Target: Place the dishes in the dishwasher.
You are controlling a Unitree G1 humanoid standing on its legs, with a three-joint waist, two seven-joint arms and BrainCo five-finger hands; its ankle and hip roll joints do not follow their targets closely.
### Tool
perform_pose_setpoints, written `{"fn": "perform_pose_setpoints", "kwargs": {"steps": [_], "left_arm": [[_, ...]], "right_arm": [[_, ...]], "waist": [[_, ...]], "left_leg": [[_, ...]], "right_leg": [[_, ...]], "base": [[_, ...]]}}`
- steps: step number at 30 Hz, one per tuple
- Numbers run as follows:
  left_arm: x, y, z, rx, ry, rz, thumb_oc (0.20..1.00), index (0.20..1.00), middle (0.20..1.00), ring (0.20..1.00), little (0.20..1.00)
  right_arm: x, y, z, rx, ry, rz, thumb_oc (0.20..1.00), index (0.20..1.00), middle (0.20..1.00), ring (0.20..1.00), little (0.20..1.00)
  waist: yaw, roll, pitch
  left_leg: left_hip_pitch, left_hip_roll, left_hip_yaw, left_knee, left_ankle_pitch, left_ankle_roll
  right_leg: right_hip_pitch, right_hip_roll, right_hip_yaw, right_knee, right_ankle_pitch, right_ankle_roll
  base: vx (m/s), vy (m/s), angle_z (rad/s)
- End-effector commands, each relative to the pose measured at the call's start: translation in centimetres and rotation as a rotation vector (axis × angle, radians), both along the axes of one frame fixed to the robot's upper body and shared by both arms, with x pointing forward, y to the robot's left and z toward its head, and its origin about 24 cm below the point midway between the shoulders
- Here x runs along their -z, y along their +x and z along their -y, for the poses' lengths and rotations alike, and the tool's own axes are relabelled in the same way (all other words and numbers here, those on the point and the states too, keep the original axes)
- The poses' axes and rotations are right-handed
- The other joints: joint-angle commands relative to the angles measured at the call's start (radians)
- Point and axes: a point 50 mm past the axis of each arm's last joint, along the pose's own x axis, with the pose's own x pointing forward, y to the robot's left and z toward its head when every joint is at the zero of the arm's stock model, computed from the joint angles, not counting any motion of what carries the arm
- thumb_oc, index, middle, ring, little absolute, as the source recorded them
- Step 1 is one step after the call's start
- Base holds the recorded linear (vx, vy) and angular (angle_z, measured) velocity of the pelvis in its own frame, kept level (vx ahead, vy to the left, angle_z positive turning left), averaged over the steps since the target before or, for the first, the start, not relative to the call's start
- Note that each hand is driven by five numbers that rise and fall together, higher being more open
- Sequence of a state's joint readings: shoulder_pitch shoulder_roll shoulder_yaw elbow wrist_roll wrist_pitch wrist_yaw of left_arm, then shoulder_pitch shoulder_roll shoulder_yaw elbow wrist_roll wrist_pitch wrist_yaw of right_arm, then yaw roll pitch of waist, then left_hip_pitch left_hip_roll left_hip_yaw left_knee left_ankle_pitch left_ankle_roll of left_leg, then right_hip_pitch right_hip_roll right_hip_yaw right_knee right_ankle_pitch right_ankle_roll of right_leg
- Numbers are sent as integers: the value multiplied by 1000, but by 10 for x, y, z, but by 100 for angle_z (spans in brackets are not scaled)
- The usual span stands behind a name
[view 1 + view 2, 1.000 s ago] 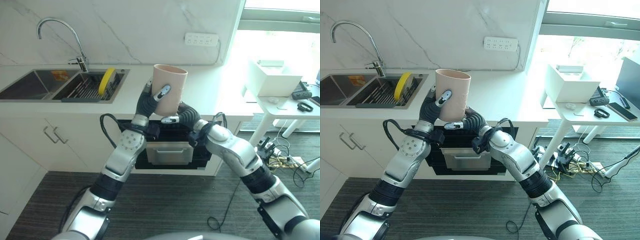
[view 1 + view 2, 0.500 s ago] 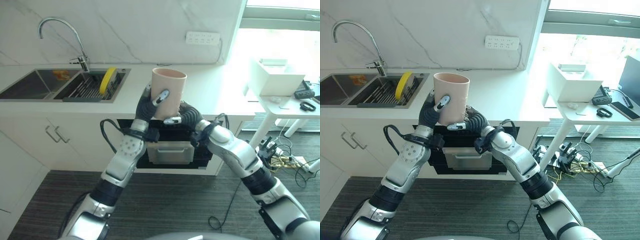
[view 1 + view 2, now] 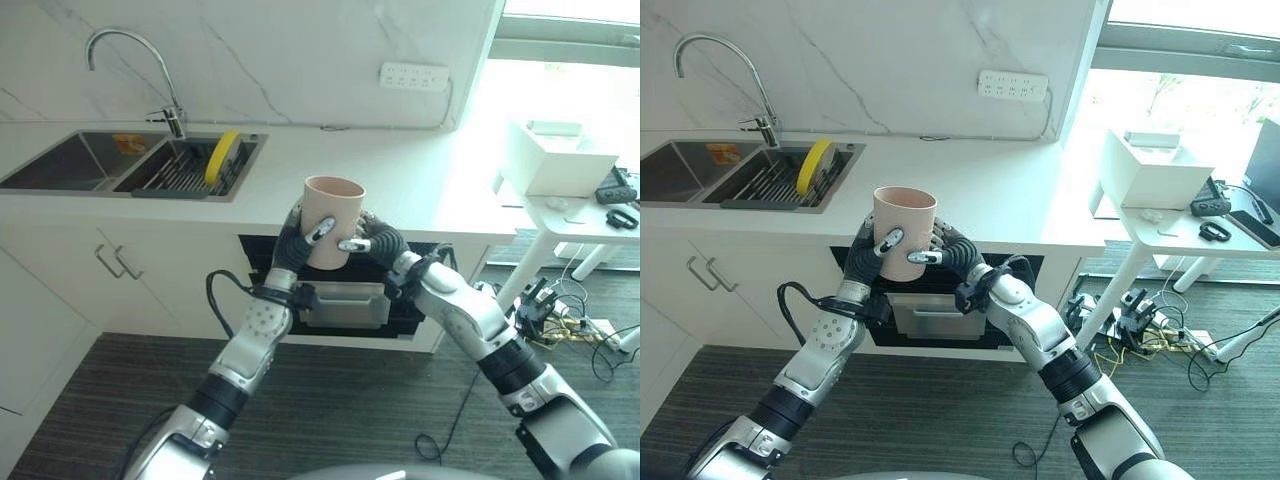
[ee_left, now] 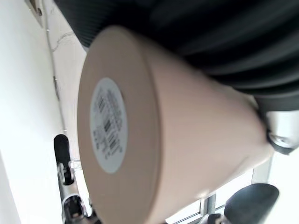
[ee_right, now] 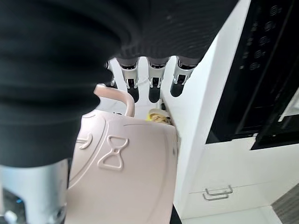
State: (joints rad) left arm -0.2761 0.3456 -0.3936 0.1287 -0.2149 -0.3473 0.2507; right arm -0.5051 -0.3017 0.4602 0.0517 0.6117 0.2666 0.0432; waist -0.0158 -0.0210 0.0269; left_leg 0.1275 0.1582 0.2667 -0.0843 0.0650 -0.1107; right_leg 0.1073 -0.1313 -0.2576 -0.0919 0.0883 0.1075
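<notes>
A pale pink cup [image 3: 333,208] stands upright in the air in front of the counter edge, above the dark dishwasher opening [image 3: 345,305]. My left hand [image 3: 291,246] grips its left side, thumb across the front. My right hand [image 3: 378,240] is open at its right side, with the thumb tip on the cup wall. The left wrist view has the cup's [image 4: 187,140] flat base with a round white label. In the right wrist view the cup [image 5: 126,177] bears a raised bow shape and a handle, with my fingers [image 5: 154,79] reaching past it.
A yellow plate [image 3: 217,160] leans in the sink rack [image 3: 180,180] under the tap [image 3: 130,60]. White cabinet doors [image 3: 110,270] lie left of the dishwasher. A white table [image 3: 590,215] with a box stands at the right, cables on the floor below it.
My left hand has lowered the cup from over the counter to just in front of its edge, and the view has tipped a little lower.
</notes>
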Motion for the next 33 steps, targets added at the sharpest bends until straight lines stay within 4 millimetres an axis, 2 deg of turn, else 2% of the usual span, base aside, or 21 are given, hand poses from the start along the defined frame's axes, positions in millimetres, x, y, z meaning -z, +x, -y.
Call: {"fn": "perform_pose_setpoints", "kwargs": {"steps": [1,17,19,20,21,22,33], "left_arm": [[-31,11,24,92,38,150,200,200,200,200,200],[-26,12,30,79,36,180,200,200,200,200,200],[-24,11,30,81,39,182,200,200,200,200,200],[-22,11,31,85,39,181,200,200,200,200,200],[-22,11,32,86,40,181,200,200,200,200,200],[-21,10,33,90,42,180,200,200,200,200,200],[-19,11,33,87,46,163,200,200,200,200,200]], "right_arm": [[-51,-6,-36,-187,157,197,1000,1000,1000,1000,1000],[-19,-14,-51,-288,37,187,1000,1000,1000,1000,1000],[-16,-16,-54,-302,27,186,934,934,934,934,934],[-16,-17,-57,-308,34,195,580,580,580,580,580],[-17,-17,-57,-307,39,200,498,498,498,498,498],[-19,-17,-57,-307,40,208,209,209,209,209,209],[-36,-19,-56,-295,133,277,200,200,200,200,200]], "waist": [[18,-11,-10],[11,-13,-15],[12,-13,-14],[12,-12,-15],[12,-12,-15],[13,-12,-15],[10,-7,-15]], "left_leg": [[36,87,1,-3,-20,-24],[37,88,9,-3,-20,-25],[37,89,9,-3,-19,-25],[36,90,10,-3,-18,-25],[36,90,10,-3,-18,-25],[35,90,8,-3,-18,-25],[34,92,10,-3,-17,-26]], "right_leg": [[27,-86,-15,5,1,60],[22,-84,-4,5,2,63],[22,-84,-4,5,3,63],[20,-84,-5,5,3,63],[20,-84,-4,5,3,63],[20,-84,-3,5,4,63],[17,-86,-2,5,5,65]], "base": [[0,0,0],[1,0,-1],[0,0,0],[0,0,0],[0,0,0],[0,0,0],[0,0,0]]}}
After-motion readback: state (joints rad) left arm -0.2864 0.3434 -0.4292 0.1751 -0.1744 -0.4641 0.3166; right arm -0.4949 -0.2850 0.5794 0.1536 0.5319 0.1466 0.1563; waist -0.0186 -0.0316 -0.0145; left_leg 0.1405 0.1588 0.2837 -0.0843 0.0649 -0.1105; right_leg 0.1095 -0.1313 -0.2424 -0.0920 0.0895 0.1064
